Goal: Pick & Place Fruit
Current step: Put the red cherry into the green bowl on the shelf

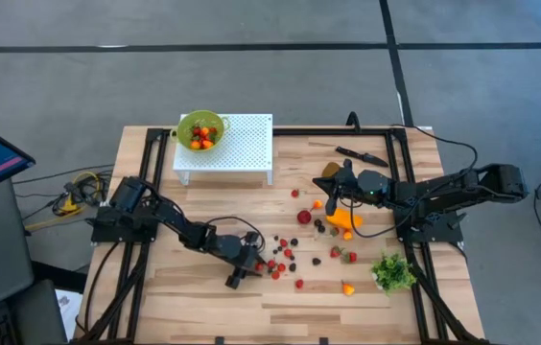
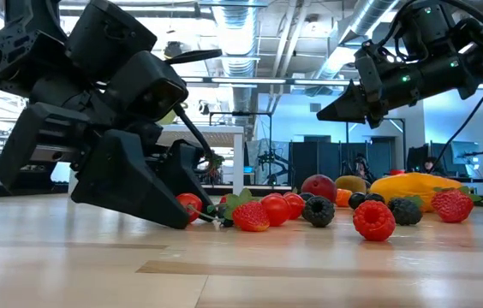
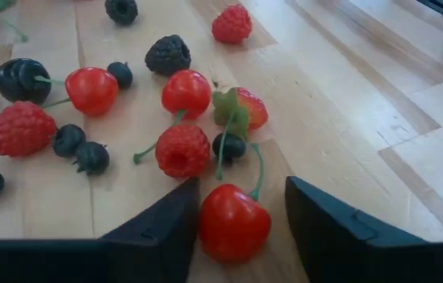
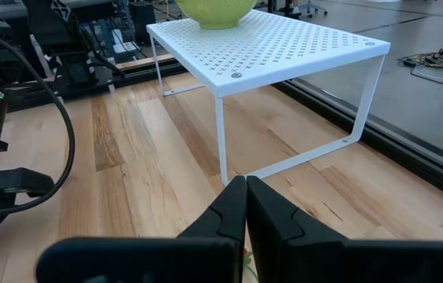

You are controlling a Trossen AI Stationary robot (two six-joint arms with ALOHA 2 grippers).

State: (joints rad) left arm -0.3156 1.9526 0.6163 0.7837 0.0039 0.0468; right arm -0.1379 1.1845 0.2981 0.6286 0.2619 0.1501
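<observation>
Many small berries and cherries (image 1: 290, 254) lie scattered on the wooden table. My left gripper (image 3: 241, 228) is low at the left end of this scatter, open. One red cherry (image 3: 233, 222) sits on the table between its fingers. The same cherry (image 2: 188, 205) shows in the low view. An elongated orange fruit (image 1: 344, 220) and a brownish oval fruit (image 1: 327, 171) lie further right. My right gripper (image 4: 245, 206) is shut on nothing and hovers above the table near the orange fruit. My left gripper has one finger (image 3: 170, 228) against the side of the red cherry (image 3: 206, 224); a narrow gap shows between the other finger (image 3: 324, 236) and the cherry. The fingers come slanting down from the table's left. The cherry rests on the table, stem pointing away.
A green bowl (image 1: 200, 129) with a few fruits stands on a white perforated rack (image 1: 242, 144) at the far left. A green leafy bunch (image 1: 392, 271) lies near the right edge and a black knife (image 1: 362, 153) at the far right. More berries (image 3: 181, 149) crowd just beyond the cherry.
</observation>
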